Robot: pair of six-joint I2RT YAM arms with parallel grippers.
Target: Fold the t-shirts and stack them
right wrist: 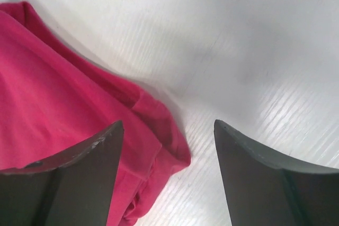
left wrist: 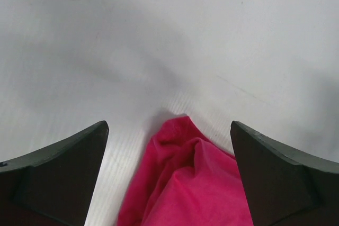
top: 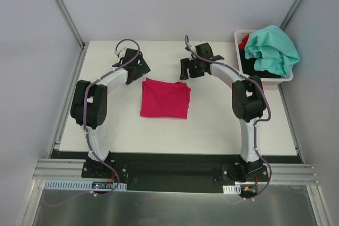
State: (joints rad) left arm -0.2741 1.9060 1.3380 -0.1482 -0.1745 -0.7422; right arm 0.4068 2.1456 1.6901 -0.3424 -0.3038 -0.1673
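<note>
A folded magenta-pink t-shirt [top: 165,98] lies flat in the middle of the table. My left gripper [top: 139,71] is open and empty just above its far left corner, which shows between the fingers in the left wrist view [left wrist: 185,183]. My right gripper [top: 188,71] is open and empty above its far right corner, seen in the right wrist view [right wrist: 79,109]. A teal-mint t-shirt [top: 273,48] is heaped on top of the white basket [top: 265,78] at the far right, with red cloth [top: 243,39] and black cloth [top: 259,68] under it.
The white basket stands at the table's far right corner, close to the right arm's elbow [top: 248,99]. Grey walls enclose the table on the left, back and right. A black rail [top: 169,170] runs along the near edge.
</note>
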